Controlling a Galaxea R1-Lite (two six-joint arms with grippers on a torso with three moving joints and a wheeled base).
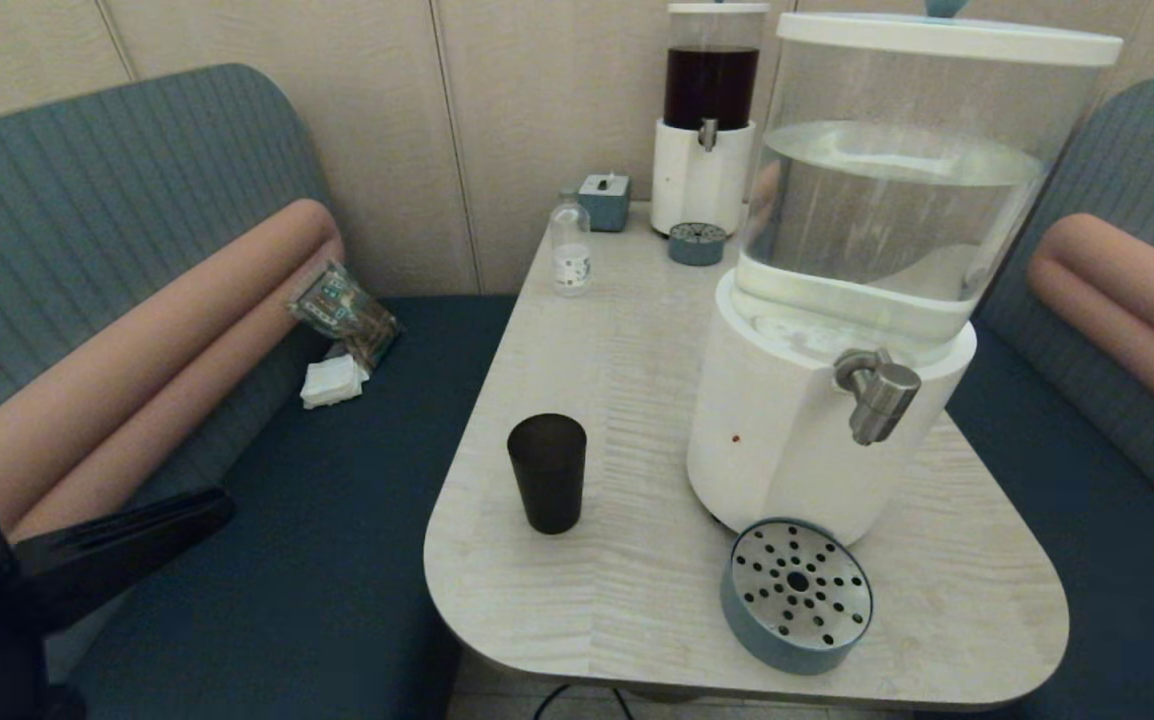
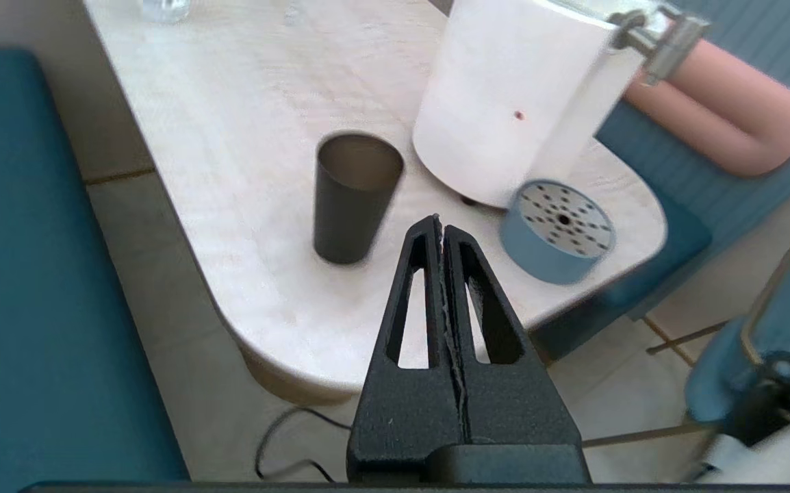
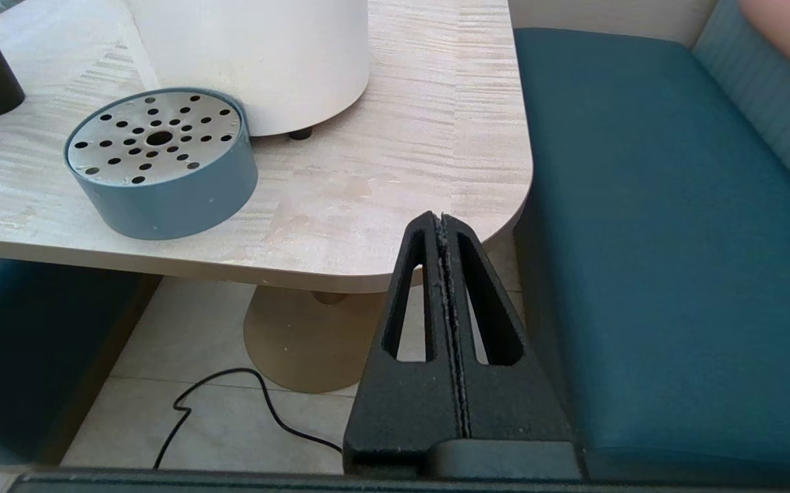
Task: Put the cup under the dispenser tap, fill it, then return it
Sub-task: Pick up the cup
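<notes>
Cup (image 1: 547,472): upright on table (image 1: 637,330), left of white dispenser (image 1: 787,440), apart from tap (image 1: 877,392). Left gripper (image 2: 441,222): fingers pressed together, empty, short of cup. Right gripper (image 3: 440,220): likewise closed, off table's corner.

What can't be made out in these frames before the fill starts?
- Right gripper: absent from the head view; only its own wrist view shows it, shut, off the table's edge.
- Cup: cut off by the edge in the right wrist view.
- Dispenser tap: its outlet faces down, unseen in the head view; blurred in the left wrist view.
- Small bottle: label too small to read.
</notes>
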